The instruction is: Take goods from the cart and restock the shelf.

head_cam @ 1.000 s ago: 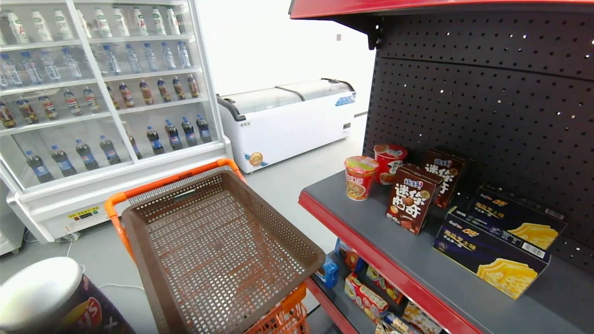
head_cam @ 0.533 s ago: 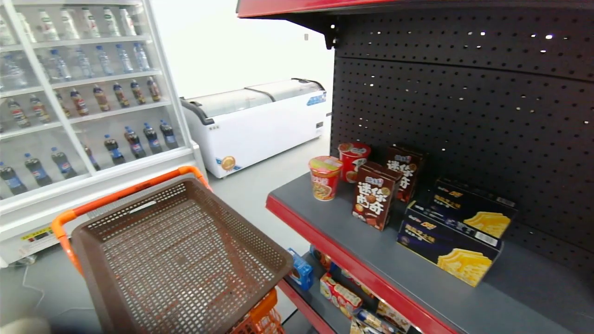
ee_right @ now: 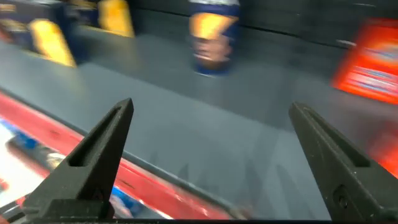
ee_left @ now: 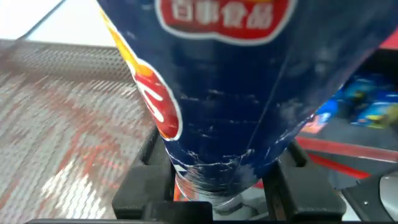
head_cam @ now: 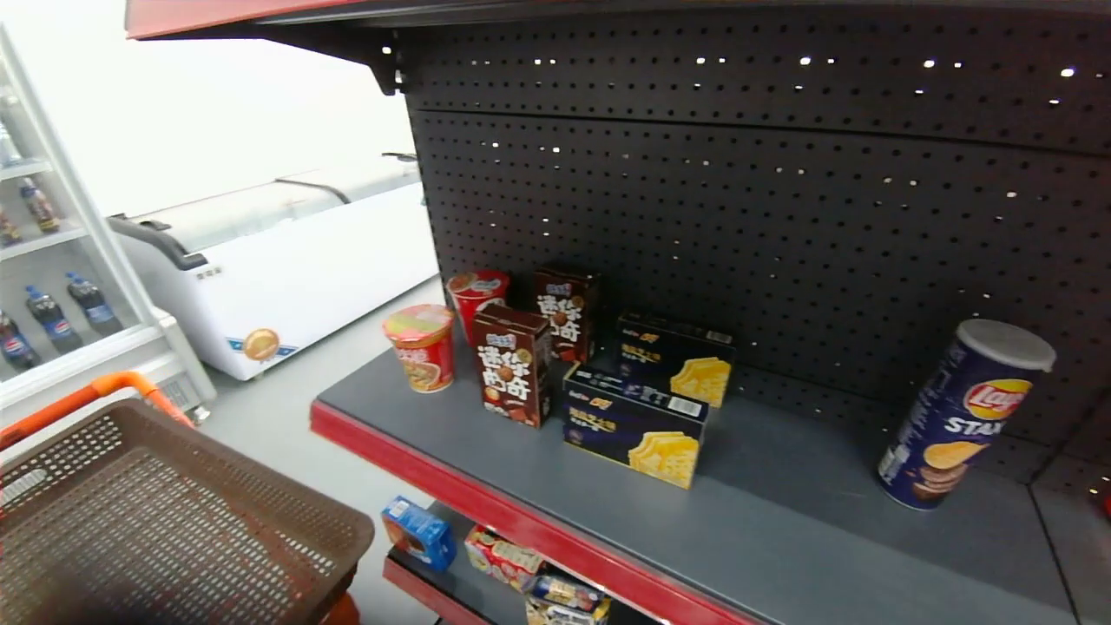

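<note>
Grips a chip can [ee_left: 217, 93] near its base in the left fingers [ee_left: 140, 186], beside the cart basket [head_cam: 130, 521] at lower left. Holds right fingers [ee_right: 93, 162] spread, empty, over the shelf [head_cam: 781, 521]. Risks tilt from so low a grip; risks toppling the standing can [head_cam: 963, 417] at right.

On the shelf [head_cam: 781, 521] stand two red noodle cups [head_cam: 420, 349], two brown snack boxes [head_cam: 512, 365], two dark blue cracker boxes [head_cam: 634, 425] and one blue chip can [head_cam: 963, 412], with a second chip can [ee_left: 211, 112] beside the one brown cart basket [head_cam: 165, 529].
</note>
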Controlling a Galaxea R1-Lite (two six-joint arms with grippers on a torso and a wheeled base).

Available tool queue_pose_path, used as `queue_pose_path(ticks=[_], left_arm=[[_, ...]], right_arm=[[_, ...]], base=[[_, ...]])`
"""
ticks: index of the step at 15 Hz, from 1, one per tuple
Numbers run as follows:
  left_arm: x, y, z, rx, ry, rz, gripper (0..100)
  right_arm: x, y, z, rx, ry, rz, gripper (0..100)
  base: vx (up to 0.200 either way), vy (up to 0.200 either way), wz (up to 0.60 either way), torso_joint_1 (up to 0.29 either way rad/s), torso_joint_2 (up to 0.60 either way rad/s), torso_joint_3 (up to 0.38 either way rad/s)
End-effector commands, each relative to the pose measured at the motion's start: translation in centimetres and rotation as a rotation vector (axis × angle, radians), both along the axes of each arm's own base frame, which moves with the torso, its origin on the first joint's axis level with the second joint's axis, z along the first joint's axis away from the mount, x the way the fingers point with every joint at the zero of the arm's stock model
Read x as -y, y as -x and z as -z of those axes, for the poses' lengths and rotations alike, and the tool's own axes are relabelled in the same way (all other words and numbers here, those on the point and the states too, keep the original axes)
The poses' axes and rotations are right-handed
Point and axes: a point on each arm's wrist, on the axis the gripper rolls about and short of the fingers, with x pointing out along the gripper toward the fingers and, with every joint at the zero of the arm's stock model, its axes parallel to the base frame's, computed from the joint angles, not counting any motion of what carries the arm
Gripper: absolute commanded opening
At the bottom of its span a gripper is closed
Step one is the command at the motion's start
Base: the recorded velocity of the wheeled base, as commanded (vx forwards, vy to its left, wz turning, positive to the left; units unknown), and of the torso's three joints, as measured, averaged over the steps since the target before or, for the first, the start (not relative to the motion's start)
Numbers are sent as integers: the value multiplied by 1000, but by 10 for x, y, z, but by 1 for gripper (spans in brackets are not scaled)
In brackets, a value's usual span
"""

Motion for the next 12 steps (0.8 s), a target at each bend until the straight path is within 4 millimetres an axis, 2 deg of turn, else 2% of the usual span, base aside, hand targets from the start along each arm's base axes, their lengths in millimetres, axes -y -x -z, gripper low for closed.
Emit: queue_pose_path(ticks=[1, 7, 12], left_arm=[[0, 0, 0, 5, 1, 1, 0], [0, 1, 0, 14, 3, -4, 0], [0, 1, 0, 7, 35, -12, 0]], right_arm=[[0, 0, 0, 0, 1, 0, 100], [0, 0, 0, 0, 1, 1, 100], [0, 0, 0, 0, 1, 1, 100]], base=[[0, 0, -600, 2, 2, 2], [0, 0, -600, 5, 3, 4], [0, 0, 0, 0, 0, 0]])
